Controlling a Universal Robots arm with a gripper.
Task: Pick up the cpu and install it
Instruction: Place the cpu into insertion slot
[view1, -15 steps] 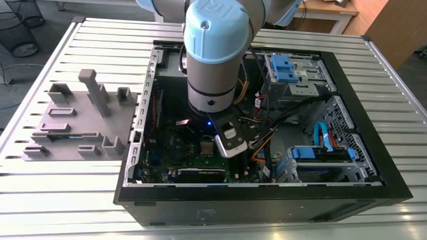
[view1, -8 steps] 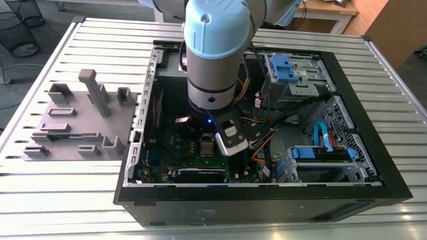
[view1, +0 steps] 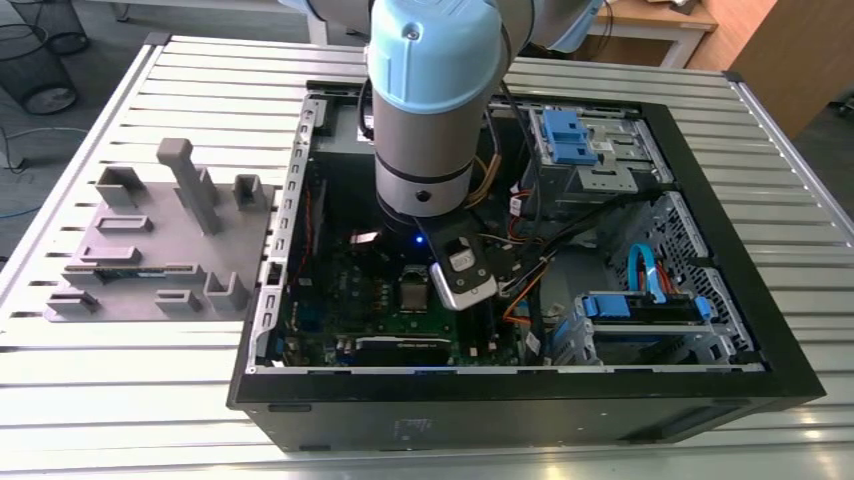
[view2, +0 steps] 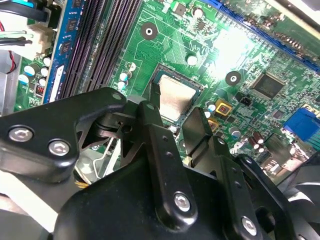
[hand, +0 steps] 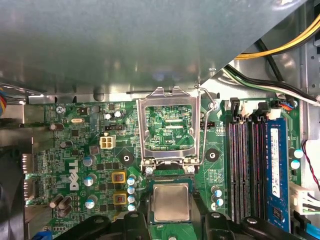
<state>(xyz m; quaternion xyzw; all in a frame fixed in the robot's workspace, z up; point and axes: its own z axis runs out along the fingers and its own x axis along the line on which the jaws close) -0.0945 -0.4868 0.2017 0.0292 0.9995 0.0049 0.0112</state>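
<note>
Black metal, the gripper (view2: 173, 111) reaches down into the machine. Its two slim fingers (view2: 152, 135) stand part open beside opposite edges of the small, flat, square cpu (view2: 176, 97) with its silver-grey top, so the tool looks apart from the chip, not clamped on it. In the first wrist view the cpu (hand: 171, 201) lies level inside the dark square socket (view2: 181, 75) on the green printed motherboard (hand: 75, 150). Whether it has dropped fully home cannot be told. Hinged at one edge of the socket, the bare steel load plate (hand: 170, 125) is thrown open and not yet closed over the chip. Beside the socket run the long black memory slots (hand: 245, 165), and beyond them is a blue memory stick (hand: 275, 170). Around the socket, in the exterior view, stand the open black computer case (view1: 534, 420) and the pale blue arm (view1: 427, 100). A grey moulded fixture plate (view1: 147, 250) lies well apart on the slatted metal table (view1: 134, 400). By my reckoning the pick-up and carry are done and the placing is nearly so, with the locking undone.
</note>
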